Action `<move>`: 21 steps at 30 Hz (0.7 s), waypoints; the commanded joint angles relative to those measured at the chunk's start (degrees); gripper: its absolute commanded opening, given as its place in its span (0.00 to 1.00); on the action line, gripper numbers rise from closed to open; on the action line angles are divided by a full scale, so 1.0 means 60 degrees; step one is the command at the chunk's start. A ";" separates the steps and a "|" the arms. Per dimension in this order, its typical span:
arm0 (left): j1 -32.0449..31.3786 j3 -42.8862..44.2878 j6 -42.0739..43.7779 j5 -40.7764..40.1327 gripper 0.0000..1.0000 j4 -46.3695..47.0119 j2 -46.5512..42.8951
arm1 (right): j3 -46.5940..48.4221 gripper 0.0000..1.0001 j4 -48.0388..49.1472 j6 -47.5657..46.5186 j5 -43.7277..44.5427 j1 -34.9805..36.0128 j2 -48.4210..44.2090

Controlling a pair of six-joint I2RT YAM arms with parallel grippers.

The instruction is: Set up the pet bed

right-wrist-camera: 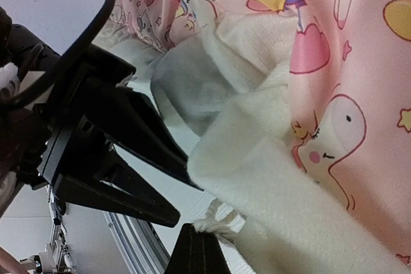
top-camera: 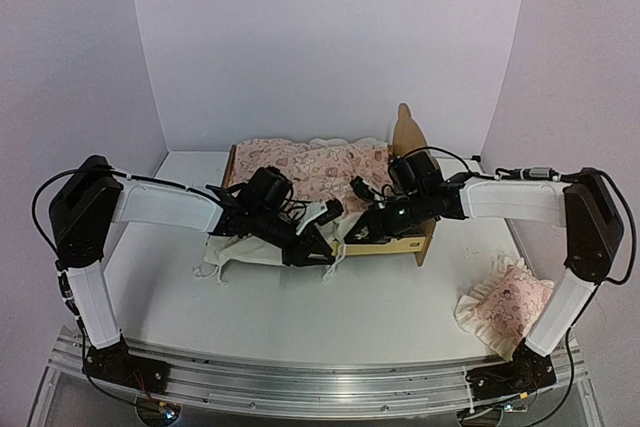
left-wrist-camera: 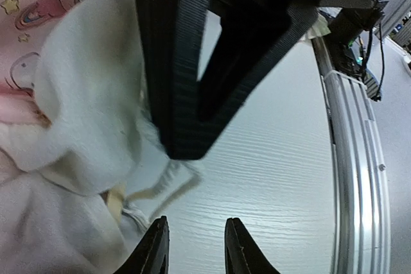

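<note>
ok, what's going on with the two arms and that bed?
Both arms are at the near side of the bed, which has the pink cover draped over it. The left pincer is open beside the cover's cream frill; the right pincer is shut at that frill. The pillow lies apart by the right arm's base.

The top camera looks down over the whole table (top-camera: 300, 307); both wrist cameras crowd the cover's cream ruffle (left-wrist-camera: 83, 94).
</note>
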 commanded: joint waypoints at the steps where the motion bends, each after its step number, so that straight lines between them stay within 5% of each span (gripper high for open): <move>1: -0.0156 0.0097 0.0552 -0.1210 0.33 0.1634 0.0262 | -0.0059 0.00 0.0166 -0.0272 -0.0487 -0.0031 -0.0548; 11: -0.0351 0.0192 0.1081 -0.1222 0.29 0.1961 0.0651 | 0.0020 0.00 0.0166 -0.0363 -0.0554 -0.0027 -0.0574; 17: -0.0351 0.0224 0.1108 -0.1361 0.04 0.2009 0.0601 | -0.0148 0.00 0.0069 -0.0236 -0.0499 -0.0121 -0.0678; 21: -0.0343 0.0087 0.1180 -0.1585 0.00 0.1369 0.0286 | -0.0420 0.00 -0.0484 -0.0184 -0.0039 -0.0399 -0.1074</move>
